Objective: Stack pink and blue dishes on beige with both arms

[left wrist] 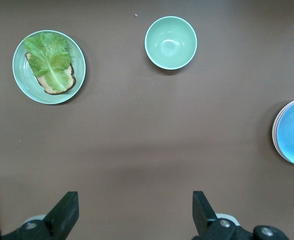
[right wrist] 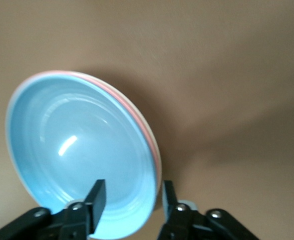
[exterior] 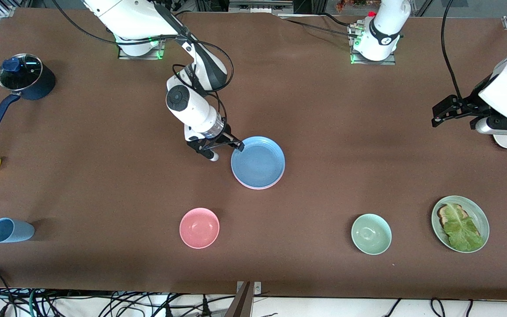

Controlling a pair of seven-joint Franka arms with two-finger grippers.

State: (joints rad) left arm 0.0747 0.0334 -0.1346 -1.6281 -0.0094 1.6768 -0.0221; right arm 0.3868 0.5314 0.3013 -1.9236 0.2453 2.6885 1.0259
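- Blue dish (exterior: 258,163) tops pink dish (right wrist: 148,131) and beige plate (left wrist: 274,131), mid-worktop (exterior: 324,132); we judge stacking complete.
- Right gripper (exterior: 237,147): jaws spread astride the stack's rim.
- Left gripper (left wrist: 131,212) waits, jaws spread.

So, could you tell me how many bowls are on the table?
2: a pink bowl and a pale green bowl, both nearer the front camera than the plate stack, the green one toward the left arm's end.

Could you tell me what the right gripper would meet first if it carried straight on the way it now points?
Most likely the rim of the blue plate: the right gripper has its open fingers on either side of that edge, with the pink plate and beige plate stacked directly beneath it.
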